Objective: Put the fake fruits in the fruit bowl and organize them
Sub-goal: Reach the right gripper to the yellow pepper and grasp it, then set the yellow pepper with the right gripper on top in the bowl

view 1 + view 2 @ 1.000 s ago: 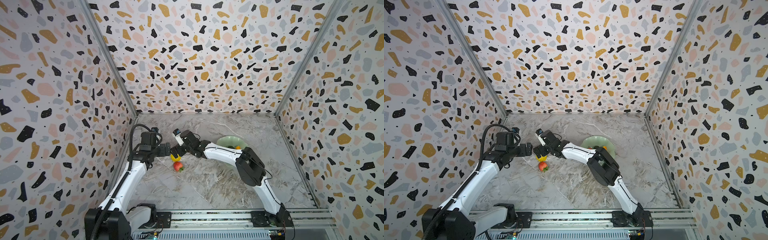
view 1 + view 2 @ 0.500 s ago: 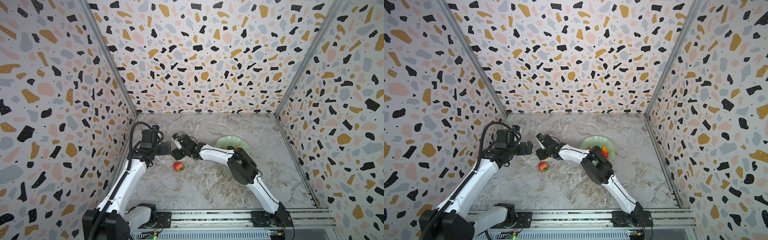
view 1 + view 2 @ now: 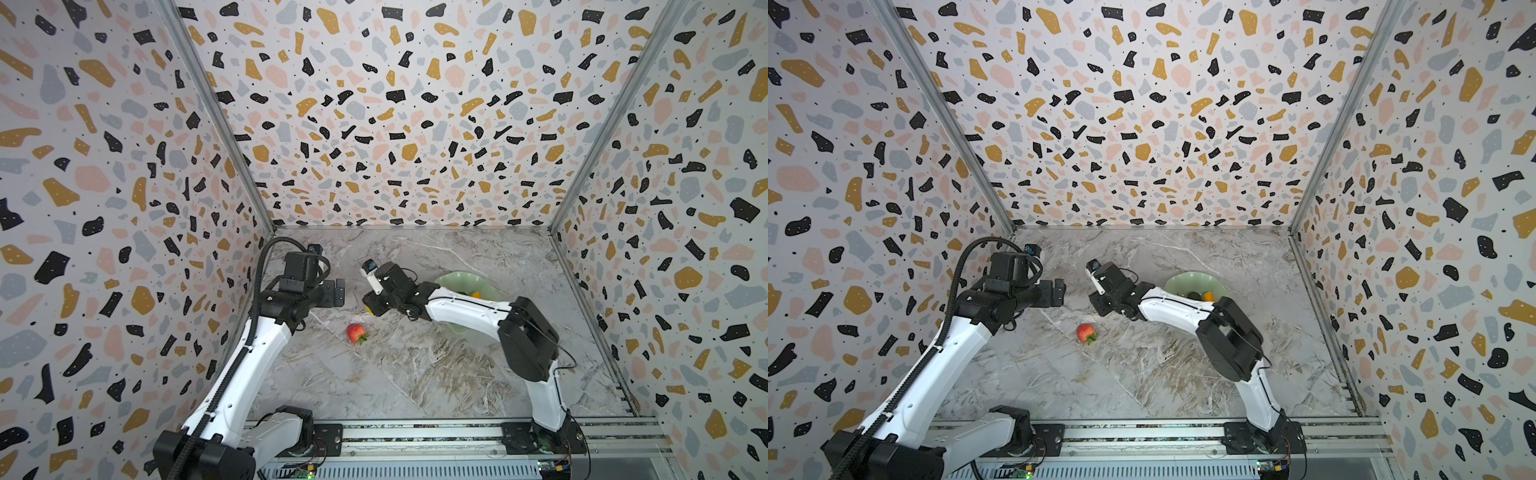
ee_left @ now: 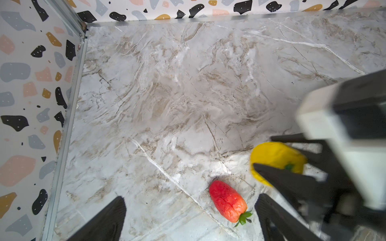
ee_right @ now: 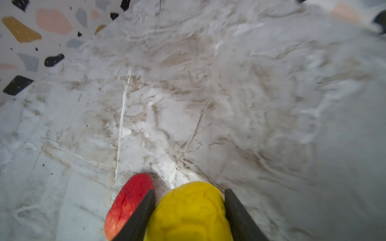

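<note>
In a top view, the yellow fruit [image 3: 368, 310] is pinched in the right gripper [image 3: 370, 306], with the strawberry [image 3: 356, 333] lying near on the table [image 3: 415, 374] and the fruit bowl [image 3: 453, 277] off to the right. In the left wrist view, the left gripper [image 4: 189, 200] is spread wide, the strawberry near one finger. In the right wrist view, the yellow fruit is clamped between both fingers.

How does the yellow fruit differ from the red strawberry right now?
The yellow fruit is round and lumpy; the strawberry is red, longer and tapered. The yellow fruit sits between the fingers of the right gripper; the strawberry lies free on the table. Both are outside the bowl.
</note>
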Tool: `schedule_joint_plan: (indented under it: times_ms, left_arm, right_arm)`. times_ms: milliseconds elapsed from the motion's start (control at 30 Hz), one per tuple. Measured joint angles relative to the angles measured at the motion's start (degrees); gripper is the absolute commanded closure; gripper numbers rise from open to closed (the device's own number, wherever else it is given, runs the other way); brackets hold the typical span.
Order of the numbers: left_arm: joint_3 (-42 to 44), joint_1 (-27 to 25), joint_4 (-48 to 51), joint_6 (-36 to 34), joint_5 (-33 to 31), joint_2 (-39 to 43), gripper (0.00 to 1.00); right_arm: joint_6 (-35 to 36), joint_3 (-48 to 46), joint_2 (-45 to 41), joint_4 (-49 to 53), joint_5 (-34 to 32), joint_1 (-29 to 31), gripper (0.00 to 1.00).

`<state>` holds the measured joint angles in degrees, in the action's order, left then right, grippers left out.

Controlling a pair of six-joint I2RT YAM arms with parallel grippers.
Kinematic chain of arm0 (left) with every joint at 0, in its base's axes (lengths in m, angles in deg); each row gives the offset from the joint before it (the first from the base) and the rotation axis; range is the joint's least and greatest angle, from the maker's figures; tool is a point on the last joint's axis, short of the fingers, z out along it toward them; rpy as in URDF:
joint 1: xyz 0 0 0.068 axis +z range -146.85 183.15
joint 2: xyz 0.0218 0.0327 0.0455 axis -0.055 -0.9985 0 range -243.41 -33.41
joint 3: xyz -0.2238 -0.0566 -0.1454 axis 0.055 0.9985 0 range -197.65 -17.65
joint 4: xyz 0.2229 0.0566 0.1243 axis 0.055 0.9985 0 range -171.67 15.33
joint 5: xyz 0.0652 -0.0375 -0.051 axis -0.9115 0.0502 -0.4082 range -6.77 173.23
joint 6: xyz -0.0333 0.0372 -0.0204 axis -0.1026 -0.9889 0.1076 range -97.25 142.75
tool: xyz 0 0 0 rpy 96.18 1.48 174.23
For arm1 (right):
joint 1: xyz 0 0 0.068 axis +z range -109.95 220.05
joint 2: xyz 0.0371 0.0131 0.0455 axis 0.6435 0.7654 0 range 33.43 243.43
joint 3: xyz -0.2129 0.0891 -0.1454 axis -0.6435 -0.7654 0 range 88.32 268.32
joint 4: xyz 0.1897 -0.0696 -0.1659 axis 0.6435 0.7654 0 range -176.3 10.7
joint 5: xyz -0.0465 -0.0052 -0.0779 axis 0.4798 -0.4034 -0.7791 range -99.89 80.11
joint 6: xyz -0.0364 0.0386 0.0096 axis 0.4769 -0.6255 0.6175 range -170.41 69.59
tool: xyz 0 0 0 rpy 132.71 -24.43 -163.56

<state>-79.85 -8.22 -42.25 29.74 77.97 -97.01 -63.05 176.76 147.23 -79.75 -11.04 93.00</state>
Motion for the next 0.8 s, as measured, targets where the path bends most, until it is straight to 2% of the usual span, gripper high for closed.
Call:
schedule_joint_plan:
  times_ms: [133, 300, 533, 800]
  left_arm:
    - [0.02, -0.85, 1.36, -0.2, -0.07, 0.76, 0.0]
    - [0.02, -1.57, 1.64, -0.35, -0.02, 1.86, 0.01]
    - [0.02, -2.58, 1.73, -0.39, -0.04, 1.31, 0.0]
    - [0.02, -2.91, 1.7, -0.39, -0.04, 0.98, 0.0]
  right_arm:
    - [1.64, -9.38, -14.23, -2.6, -2.75, -6.75, 0.68]
    - [3.06, -18.32, -23.04, -5.16, -5.4, -17.44, 0.7]
    - [5.29, -23.52, -20.74, -5.18, -4.76, -26.12, 0.71]
    - [7.08, -20.44, -12.92, -5.51, -2.99, -28.5, 0.73]
